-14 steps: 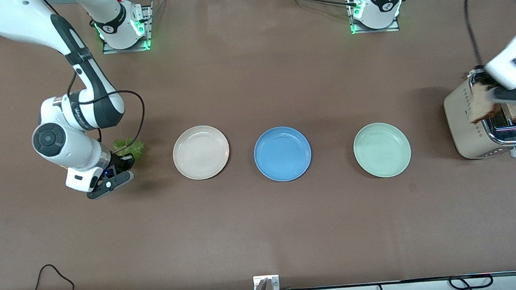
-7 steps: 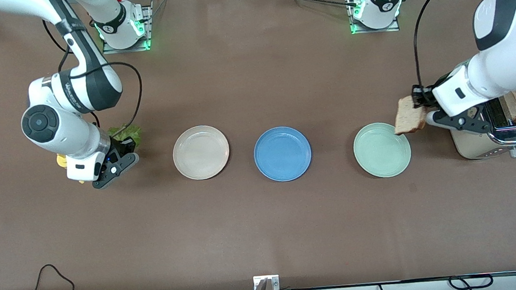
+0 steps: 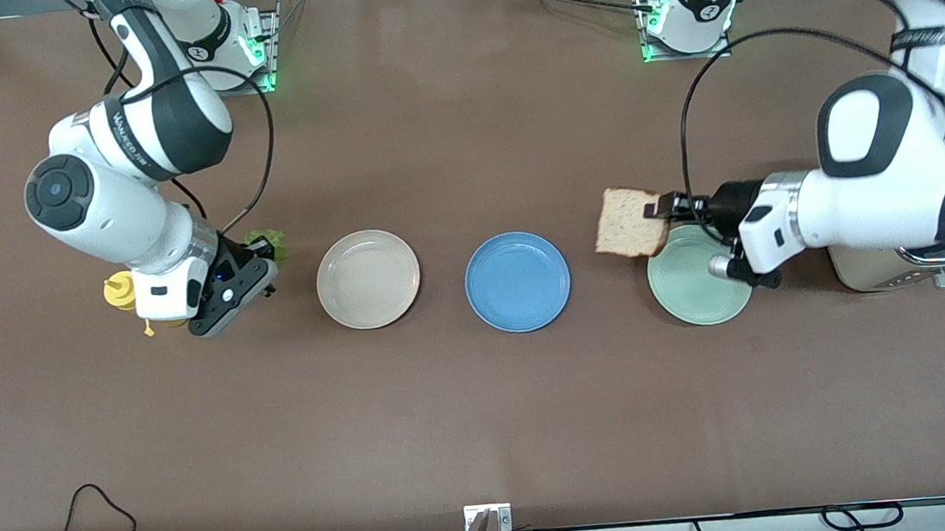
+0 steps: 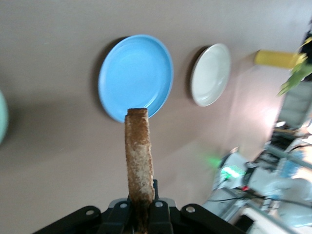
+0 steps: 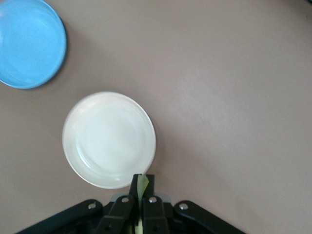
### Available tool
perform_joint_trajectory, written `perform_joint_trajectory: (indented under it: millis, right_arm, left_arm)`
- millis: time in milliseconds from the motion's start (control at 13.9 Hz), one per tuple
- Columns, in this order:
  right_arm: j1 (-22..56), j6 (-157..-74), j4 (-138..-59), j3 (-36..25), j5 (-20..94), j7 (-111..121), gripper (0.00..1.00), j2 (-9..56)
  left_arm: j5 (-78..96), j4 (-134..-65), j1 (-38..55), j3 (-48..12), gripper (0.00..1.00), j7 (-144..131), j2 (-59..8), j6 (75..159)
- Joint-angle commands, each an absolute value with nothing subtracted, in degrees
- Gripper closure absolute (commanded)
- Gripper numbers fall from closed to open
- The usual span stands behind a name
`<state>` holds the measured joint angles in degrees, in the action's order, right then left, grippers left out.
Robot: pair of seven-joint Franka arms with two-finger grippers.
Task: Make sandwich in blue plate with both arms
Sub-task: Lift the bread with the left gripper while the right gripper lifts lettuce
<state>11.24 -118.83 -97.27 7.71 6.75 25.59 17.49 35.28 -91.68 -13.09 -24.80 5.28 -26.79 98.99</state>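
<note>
My left gripper (image 3: 663,211) is shut on a light-brown bread slice (image 3: 631,221) and holds it in the air over the pale green plate's edge, on the side toward the blue plate (image 3: 517,282). In the left wrist view the slice (image 4: 139,161) stands edge-on between the fingers of my left gripper (image 4: 142,214), with the blue plate (image 4: 135,77) past it. My right gripper (image 3: 260,253) is shut on a green lettuce leaf (image 3: 272,242) beside the cream plate. In the right wrist view a sliver of the leaf (image 5: 142,185) shows between the shut jaws of my right gripper (image 5: 142,195). The blue plate is bare.
A cream plate (image 3: 368,278) and a pale green plate (image 3: 700,283) flank the blue plate. A beige toaster (image 3: 872,275) stands at the left arm's end, mostly hidden by that arm. A yellow bottle (image 3: 119,291) stands by the right arm's wrist.
My left gripper pulled the bread slice out of the toaster and carried it toward the blue plate. My right gripper rose with the lettuce and shifted toward the cream plate.
</note>
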Motion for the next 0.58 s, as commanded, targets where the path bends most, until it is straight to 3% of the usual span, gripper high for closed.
perform_joint_trajectory:
  millis: [0, 216, 504]
  right_arm:
    - [12.3, -117.51, -93.52, 7.65, 9.92, 25.93, 1.0, 18.54]
    - [14.41, -117.86, -90.89, 7.56, 13.08, 25.66, 1.0, 20.12]
    - [16.26, -118.39, -87.28, 7.56, 15.64, 22.6, 1.0, 22.93]
  left_arm:
    - [42.16, -91.22, -13.18, -25.05, 1.0, 11.39, -31.19, 103.68]
    - [55.67, -100.77, -12.57, -25.31, 1.0, 28.76, -32.08, 115.45]
    - [72.04, -109.5, -11.17, -25.58, 1.0, 52.16, -32.95, 123.99]
